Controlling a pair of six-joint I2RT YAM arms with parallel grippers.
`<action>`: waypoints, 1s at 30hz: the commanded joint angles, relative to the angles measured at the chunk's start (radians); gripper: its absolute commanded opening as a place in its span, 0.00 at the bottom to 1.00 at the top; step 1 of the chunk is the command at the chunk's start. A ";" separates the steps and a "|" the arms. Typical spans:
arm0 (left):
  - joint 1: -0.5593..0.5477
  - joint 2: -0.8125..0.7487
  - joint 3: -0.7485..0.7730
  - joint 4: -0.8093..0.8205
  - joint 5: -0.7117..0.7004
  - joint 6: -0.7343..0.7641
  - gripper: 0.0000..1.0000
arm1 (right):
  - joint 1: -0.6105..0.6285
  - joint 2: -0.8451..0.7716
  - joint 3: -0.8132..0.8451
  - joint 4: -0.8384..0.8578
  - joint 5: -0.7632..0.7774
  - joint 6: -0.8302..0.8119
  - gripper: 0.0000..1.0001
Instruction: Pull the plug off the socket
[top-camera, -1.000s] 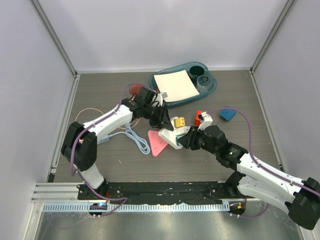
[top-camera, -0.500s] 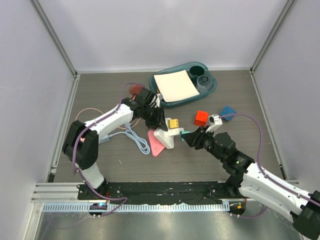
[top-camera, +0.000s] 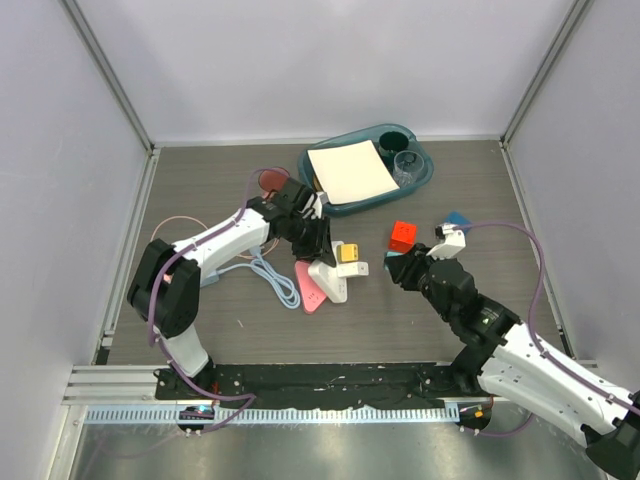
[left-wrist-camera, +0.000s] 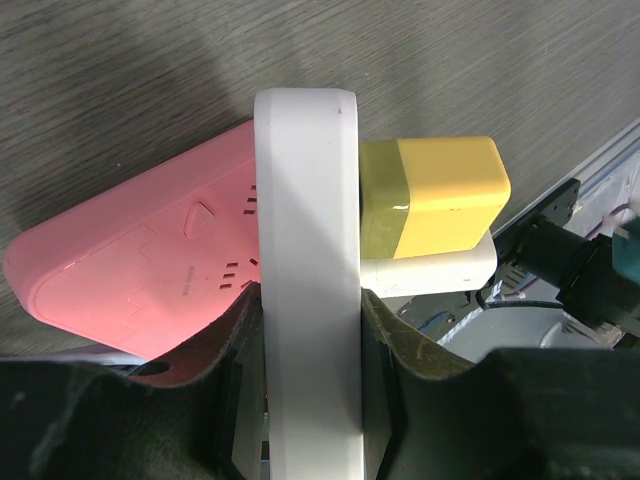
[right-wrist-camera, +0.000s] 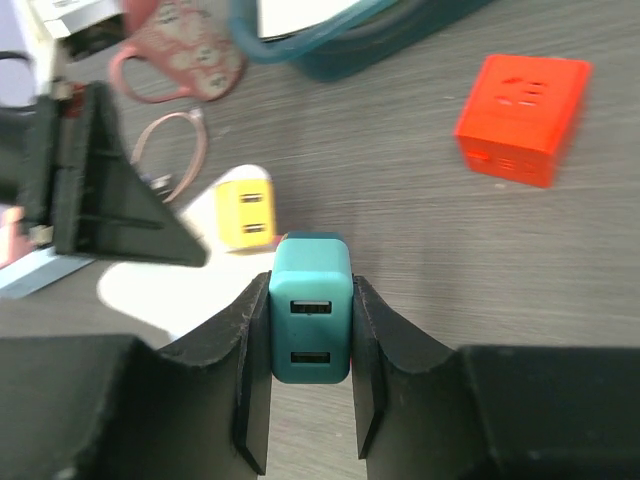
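The pink cube plug is hidden; only its thin pink cord (top-camera: 170, 224) shows at the left, and also in the right wrist view (right-wrist-camera: 187, 150). The pale-blue socket strip (top-camera: 232, 268) lies partly under my left arm, its thick cord (top-camera: 274, 280) coiled beside it. My left gripper (top-camera: 322, 250) (left-wrist-camera: 310, 385) is shut on a white triangular board (left-wrist-camera: 305, 250) (top-camera: 330, 278) that carries a yellow adapter (left-wrist-camera: 450, 195) (top-camera: 349, 253). My right gripper (top-camera: 393, 266) (right-wrist-camera: 310, 335) is shut on a teal USB adapter (right-wrist-camera: 310, 305), held apart from the board on its right.
A flat pink triangle (top-camera: 311, 291) (left-wrist-camera: 140, 265) lies under the white board. A red cube (top-camera: 403, 236) (right-wrist-camera: 522, 105) and a blue piece (top-camera: 457, 224) lie to the right. A teal tray (top-camera: 425, 172) with a white sheet and cups stands at the back.
My right gripper has drawn back to the right with the teal adapter, away from the white board. My left gripper has kept hold of the board, which shifted slightly left with the yellow adapter.
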 joint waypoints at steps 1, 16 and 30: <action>0.001 -0.044 0.005 0.060 0.083 0.000 0.00 | -0.007 0.029 0.049 -0.133 0.228 0.056 0.03; 0.001 -0.066 -0.009 0.099 0.140 -0.008 0.00 | -0.576 0.360 0.124 -0.167 -0.033 0.021 0.14; 0.001 -0.074 -0.015 0.114 0.157 -0.026 0.00 | -0.799 0.531 0.144 -0.052 -0.153 -0.004 0.64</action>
